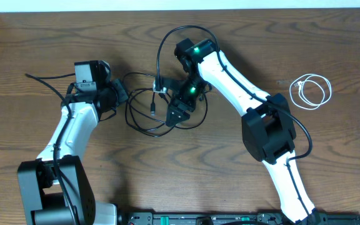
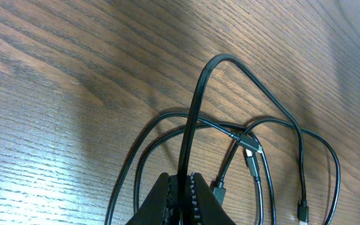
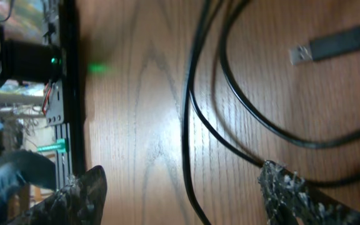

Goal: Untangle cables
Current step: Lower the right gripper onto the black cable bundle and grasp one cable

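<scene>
The left gripper (image 2: 181,182) is pinching the black cable (image 2: 193,112) between tightly pressed jaws, holding one strand up in an arch while the rest is lying in loose loops on the table (image 1: 42,37) between the arms. The right gripper (image 3: 180,184) is hovering over those loops with jaws spread wide, gripping nothing. The white cable (image 1: 297,86) is lying coiled well apart, beyond the right arm.

black cable (image 2: 197,100) looped, white cable (image 1: 299,92) coiled
</scene>
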Action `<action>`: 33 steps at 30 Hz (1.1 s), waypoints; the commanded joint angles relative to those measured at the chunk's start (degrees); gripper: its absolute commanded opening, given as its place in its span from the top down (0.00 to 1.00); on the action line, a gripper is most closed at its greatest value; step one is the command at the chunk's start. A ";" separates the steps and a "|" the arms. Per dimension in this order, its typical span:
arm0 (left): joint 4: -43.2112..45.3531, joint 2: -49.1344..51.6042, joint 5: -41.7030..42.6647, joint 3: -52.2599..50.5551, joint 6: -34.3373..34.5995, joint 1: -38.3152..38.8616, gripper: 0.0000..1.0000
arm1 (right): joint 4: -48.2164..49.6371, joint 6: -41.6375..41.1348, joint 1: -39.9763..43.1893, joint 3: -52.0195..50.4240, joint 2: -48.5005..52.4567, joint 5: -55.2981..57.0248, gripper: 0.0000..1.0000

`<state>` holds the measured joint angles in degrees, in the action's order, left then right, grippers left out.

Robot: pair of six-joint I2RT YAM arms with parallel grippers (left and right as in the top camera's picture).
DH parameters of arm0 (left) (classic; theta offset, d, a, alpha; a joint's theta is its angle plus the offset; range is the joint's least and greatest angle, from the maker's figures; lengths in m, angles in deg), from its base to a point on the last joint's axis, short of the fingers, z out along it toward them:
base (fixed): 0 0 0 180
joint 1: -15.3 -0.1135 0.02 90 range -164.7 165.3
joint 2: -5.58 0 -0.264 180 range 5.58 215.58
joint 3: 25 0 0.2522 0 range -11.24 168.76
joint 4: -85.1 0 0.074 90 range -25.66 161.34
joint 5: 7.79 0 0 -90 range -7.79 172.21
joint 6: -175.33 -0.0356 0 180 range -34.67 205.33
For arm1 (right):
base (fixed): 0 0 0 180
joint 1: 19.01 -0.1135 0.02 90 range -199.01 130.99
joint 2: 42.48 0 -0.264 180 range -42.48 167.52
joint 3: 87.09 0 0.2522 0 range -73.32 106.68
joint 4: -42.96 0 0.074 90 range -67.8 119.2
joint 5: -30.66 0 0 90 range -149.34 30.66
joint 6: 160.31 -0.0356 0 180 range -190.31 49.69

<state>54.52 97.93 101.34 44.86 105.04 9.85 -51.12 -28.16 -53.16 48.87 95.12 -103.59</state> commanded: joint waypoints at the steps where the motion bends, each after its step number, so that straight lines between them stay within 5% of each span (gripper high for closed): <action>1: -0.35 0.17 -0.31 0.02 0.79 -0.26 0.93 | 0.68 8.94 0.26 -1.05 2.32 -4.35 0.27; 8: -0.46 0.17 -0.35 0.02 0.76 -0.28 0.93 | 2.75 9.77 0.02 -2.73 7.74 -4.09 0.34; 11: -0.46 0.17 -0.37 0.02 0.74 -0.26 0.92 | 3.39 9.73 0.02 -2.73 8.72 -4.04 0.48; 14: -0.46 0.17 -0.39 0.02 0.74 -0.26 0.93 | 2.89 9.70 0.02 -2.73 8.76 -3.91 0.29; 17: -0.44 0.17 -0.85 0.02 0.74 -0.26 0.93 | 1.20 9.73 0.02 -2.73 8.76 -3.87 0.31; 26: -0.46 0.17 -2.10 0.02 0.74 -0.26 0.92 | -0.28 9.73 0.09 -2.73 8.76 -3.72 0.99; 33: -0.46 0.20 -2.10 0.02 0.74 -0.26 0.92 | -1.44 9.73 0.85 -1.55 7.87 -4.15 0.99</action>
<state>54.35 97.96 99.90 44.86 105.25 9.82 -51.92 -18.69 -53.01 46.20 103.78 -106.91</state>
